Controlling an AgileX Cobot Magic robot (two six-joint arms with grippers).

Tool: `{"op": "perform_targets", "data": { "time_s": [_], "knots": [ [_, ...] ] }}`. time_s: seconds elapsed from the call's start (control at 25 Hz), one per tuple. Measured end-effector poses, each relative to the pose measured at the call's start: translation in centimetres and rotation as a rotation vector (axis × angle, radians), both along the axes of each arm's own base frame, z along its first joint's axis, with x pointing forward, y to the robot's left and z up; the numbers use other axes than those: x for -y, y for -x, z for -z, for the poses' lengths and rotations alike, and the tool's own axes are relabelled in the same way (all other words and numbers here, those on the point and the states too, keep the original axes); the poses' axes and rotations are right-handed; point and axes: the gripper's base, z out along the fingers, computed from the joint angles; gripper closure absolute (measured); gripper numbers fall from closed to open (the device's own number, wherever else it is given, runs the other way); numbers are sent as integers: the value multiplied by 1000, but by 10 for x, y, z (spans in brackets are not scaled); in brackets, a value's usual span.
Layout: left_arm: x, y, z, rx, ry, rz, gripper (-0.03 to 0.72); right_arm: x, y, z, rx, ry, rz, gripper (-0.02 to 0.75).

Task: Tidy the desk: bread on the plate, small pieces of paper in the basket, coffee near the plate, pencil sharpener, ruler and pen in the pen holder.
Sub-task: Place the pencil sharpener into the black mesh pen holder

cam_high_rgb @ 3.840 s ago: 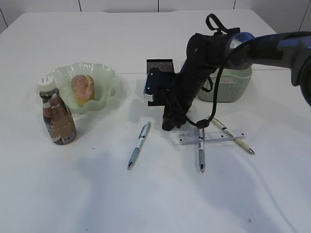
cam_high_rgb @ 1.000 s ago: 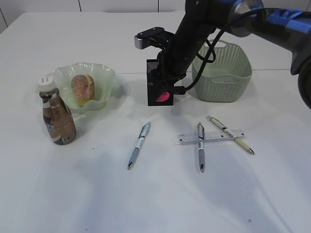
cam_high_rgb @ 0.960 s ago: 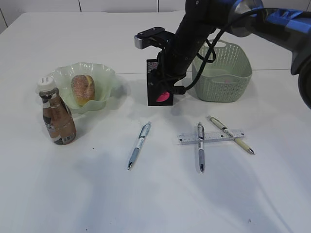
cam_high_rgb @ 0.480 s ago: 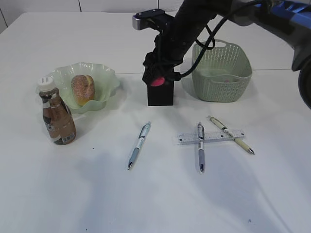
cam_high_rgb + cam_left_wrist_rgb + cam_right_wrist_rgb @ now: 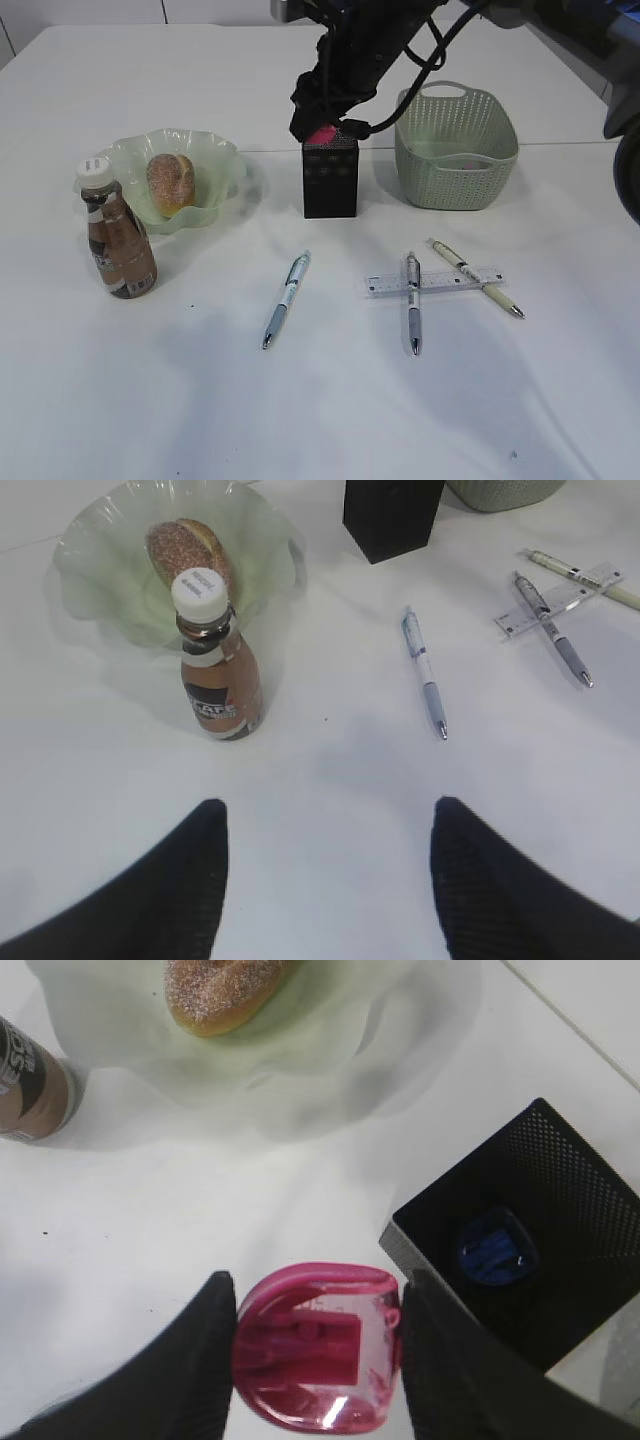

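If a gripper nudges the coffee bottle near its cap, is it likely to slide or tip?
The coffee bottle stands upright and is tall against a narrow base, so a push near the white cap would probably tip it rather than slide it. It looks nearly full of brown liquid, so likely heavy for its size. Lying down, its round body would probably roll. It stands close beside the green plate.
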Motion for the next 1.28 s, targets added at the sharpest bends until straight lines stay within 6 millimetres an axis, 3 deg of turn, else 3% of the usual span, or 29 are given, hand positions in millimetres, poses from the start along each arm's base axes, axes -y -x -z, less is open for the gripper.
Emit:
{"op": "perform_targets", "data": {
  "time_s": [0.96,1.28],
  "knots": [
    [0,-1,-1,18,7,-2,240,8,-25,-10,296,57,98,367],
    [0,-1,-2,20,7,-3,240,8,-34,18,260,66,116,367]
  ]
}}
